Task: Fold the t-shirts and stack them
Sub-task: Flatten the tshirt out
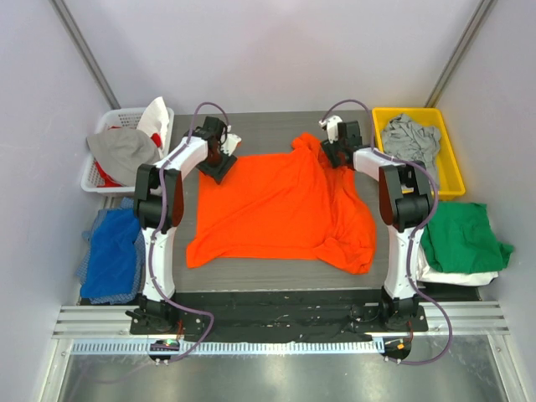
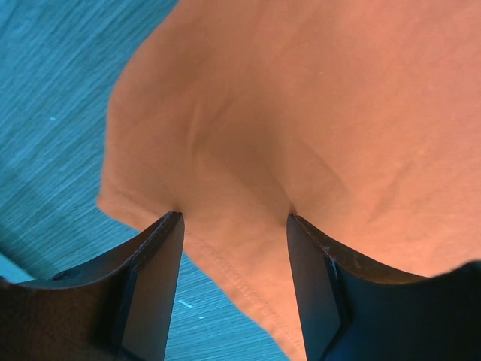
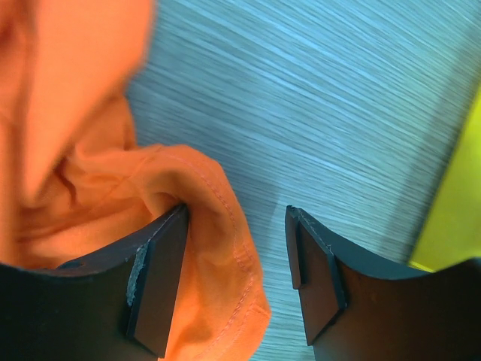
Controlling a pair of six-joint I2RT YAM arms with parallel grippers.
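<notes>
The orange shirt [image 1: 276, 205] lies spread across the table [image 1: 260, 126]. The left gripper [image 2: 233, 218] stands open astride its far left hem. The right gripper [image 3: 237, 210] gapes at its far right edge, likely for a two-handed folding pinch.

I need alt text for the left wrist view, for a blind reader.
An orange t-shirt fills most of the view, its hemmed edge lying between the two spread dark fingers of the left pincer. The streaked table shows at the left.
</notes>
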